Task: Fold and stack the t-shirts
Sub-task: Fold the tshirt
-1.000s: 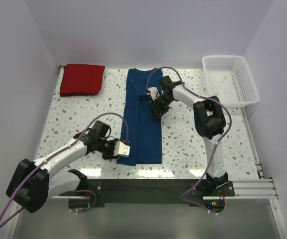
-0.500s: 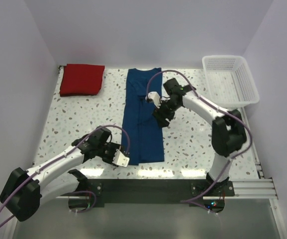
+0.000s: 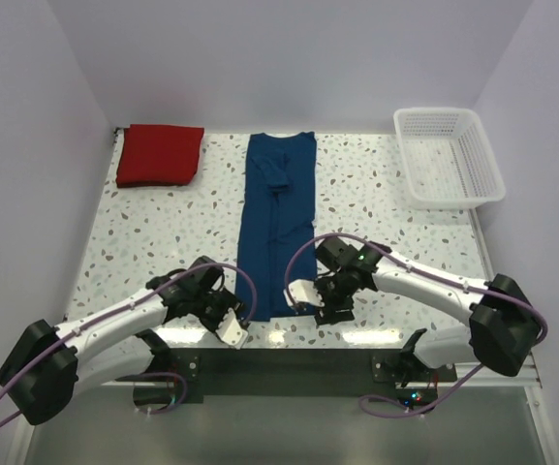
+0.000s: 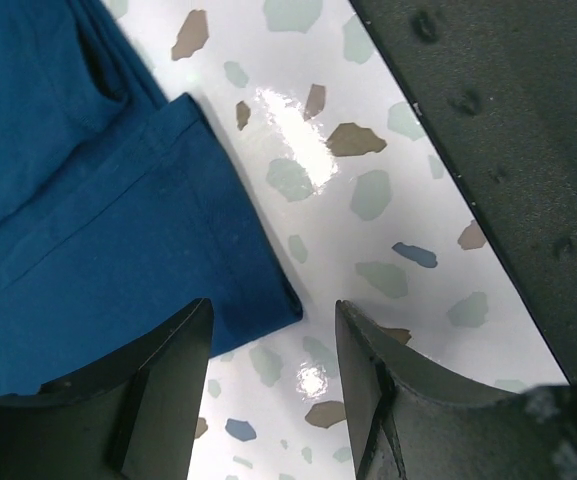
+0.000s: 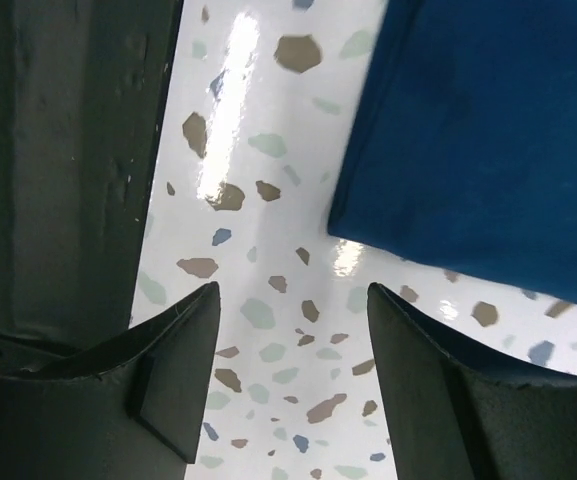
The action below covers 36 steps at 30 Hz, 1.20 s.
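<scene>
The navy t-shirt (image 3: 278, 228) lies folded lengthwise into a long strip down the middle of the table, with its hem at the near edge. The red t-shirt (image 3: 160, 154) rests folded at the far left corner. My left gripper (image 3: 237, 319) hovers open at the strip's near left corner. In the left wrist view that navy corner (image 4: 118, 230) reaches just between the tips of the left gripper (image 4: 271, 318), and nothing is gripped. My right gripper (image 3: 304, 299) is open beside the near right corner. The right wrist view shows only speckled table inside the right gripper (image 5: 293, 292), with the navy cloth (image 5: 488, 130) just ahead.
A white lattice basket (image 3: 450, 155) stands at the far right. The dark mounting rail (image 3: 289, 363) runs along the table's near edge, close behind both grippers. It also appears as a dark rail strip (image 4: 508, 150) in the left wrist view and a dark rail band (image 5: 68, 150) in the right.
My right arm has swung from the far middle of the navy shirt down to its near right corner. The left gripper shifted toward the near left corner. Both jaws opened wider.
</scene>
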Available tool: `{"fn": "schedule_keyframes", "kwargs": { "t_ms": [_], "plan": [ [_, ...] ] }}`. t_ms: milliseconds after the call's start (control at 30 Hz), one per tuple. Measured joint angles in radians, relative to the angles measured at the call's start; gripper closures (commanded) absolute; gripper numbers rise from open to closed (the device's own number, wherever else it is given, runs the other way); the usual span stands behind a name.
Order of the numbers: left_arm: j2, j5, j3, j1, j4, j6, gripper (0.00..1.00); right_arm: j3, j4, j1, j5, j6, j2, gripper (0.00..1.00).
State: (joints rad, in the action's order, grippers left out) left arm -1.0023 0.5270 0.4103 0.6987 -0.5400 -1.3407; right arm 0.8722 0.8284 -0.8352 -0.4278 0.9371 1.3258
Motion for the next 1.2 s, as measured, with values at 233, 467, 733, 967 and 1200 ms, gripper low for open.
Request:
{"fn": "schedule_keyframes", "kwargs": {
  "t_ms": [233, 467, 733, 967, 1200],
  "plan": [
    [-0.030, 0.003, -0.006, 0.017, 0.027, -0.013, 0.43, -0.095, -0.098, -0.072, 0.077, 0.063, 0.032, 0.38],
    [-0.046, 0.017, -0.011, 0.018, 0.068, -0.013, 0.46, -0.108, -0.214, -0.101, 0.124, 0.066, 0.072, 0.43],
    [-0.106, 0.015, -0.016, 0.023, 0.160, 0.016, 0.63, -0.137, -0.292, -0.109, 0.150, 0.064, 0.124, 0.66],
    [-0.155, -0.004, -0.014, 0.025, 0.251, 0.062, 0.94, -0.139, -0.350, -0.126, 0.182, 0.048, 0.131, 1.00],
    [-0.077, -0.031, 0.003, 0.116, 0.126, 0.121, 1.00, -0.139, -0.294, -0.208, 0.202, -0.010, 0.071, 1.00]
  ]
}}
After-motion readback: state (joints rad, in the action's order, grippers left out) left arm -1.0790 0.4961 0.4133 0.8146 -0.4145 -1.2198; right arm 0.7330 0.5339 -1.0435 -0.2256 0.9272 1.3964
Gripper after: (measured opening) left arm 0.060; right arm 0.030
